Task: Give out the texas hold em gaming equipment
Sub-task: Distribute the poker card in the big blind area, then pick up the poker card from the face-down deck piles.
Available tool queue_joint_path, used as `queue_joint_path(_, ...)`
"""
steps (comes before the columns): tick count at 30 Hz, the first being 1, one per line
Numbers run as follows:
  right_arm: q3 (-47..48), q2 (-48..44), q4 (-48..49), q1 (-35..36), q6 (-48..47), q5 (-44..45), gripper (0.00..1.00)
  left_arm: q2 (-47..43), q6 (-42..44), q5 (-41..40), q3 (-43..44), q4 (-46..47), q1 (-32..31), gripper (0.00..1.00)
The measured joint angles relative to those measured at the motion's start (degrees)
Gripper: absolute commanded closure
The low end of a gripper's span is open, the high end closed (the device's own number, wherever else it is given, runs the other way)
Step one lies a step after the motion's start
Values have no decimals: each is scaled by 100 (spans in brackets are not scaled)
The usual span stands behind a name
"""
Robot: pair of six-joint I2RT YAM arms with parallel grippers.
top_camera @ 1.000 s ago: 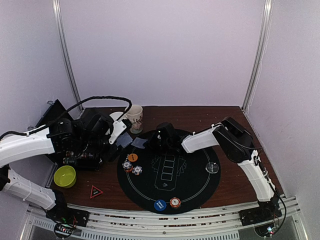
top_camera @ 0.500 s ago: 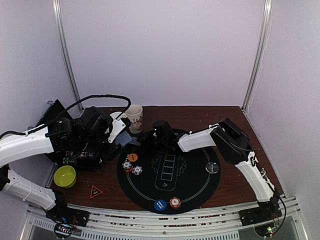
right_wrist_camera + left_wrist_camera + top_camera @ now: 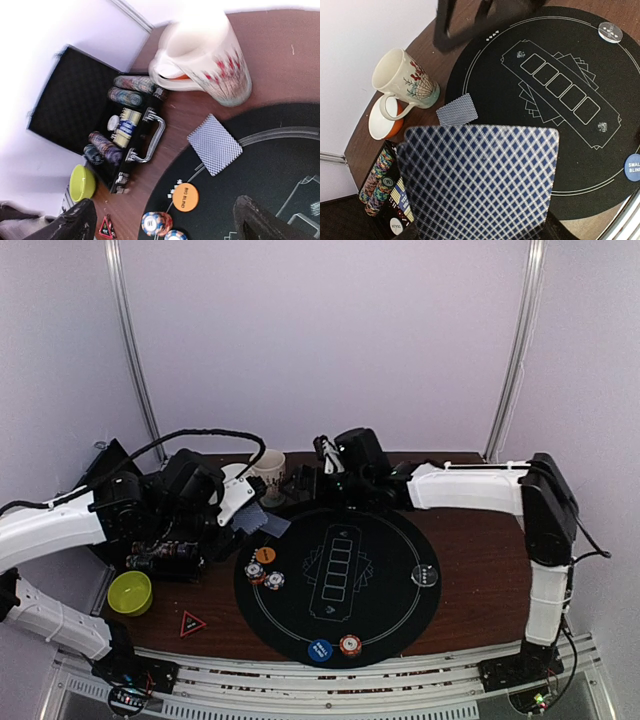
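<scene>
My left gripper (image 3: 243, 510) is shut on a deck of blue-backed playing cards (image 3: 480, 180), which fills the lower left wrist view and hides the jaws. One card (image 3: 279, 527) (image 3: 457, 110) (image 3: 215, 144) lies face down on the far-left edge of the round black mat (image 3: 390, 615). My right gripper (image 3: 322, 468) (image 3: 165, 207) hovers open and empty over the mat's far edge, next to the mug. On the mat lie an orange disc (image 3: 265, 554) (image 3: 184, 197), two chip stacks (image 3: 264, 576) (image 3: 156, 223), a blue disc (image 3: 320, 650), another chip stack (image 3: 350, 644) and a clear disc (image 3: 426, 576) (image 3: 610, 31).
A patterned mug (image 3: 270, 477) (image 3: 402, 80) (image 3: 210, 55) stands at the mat's far-left edge, a small white dish (image 3: 382, 117) beside it. The open black chip case (image 3: 150, 550) (image 3: 100, 125) sits left under my left arm. A green bowl (image 3: 130, 592) and a red triangle (image 3: 192, 623) lie front left.
The right gripper opened, left the card on the mat's far-left edge and drew back toward the far side of the table. The left gripper and its deck stayed put.
</scene>
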Motion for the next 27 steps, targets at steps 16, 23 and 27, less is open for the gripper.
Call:
queue_joint_path(16,297,-1095,-723,-63,-1375,-2994,8,33,549,433,168,94,4,41)
queue_joint_path(23,605,-601,-1185,52,-1508,-3211,8,111,577,492,177,96,4,41)
queue_joint_path(27,643,-551,-1261,151,-1552,-3215,9,212,590,496,221,92,4,42)
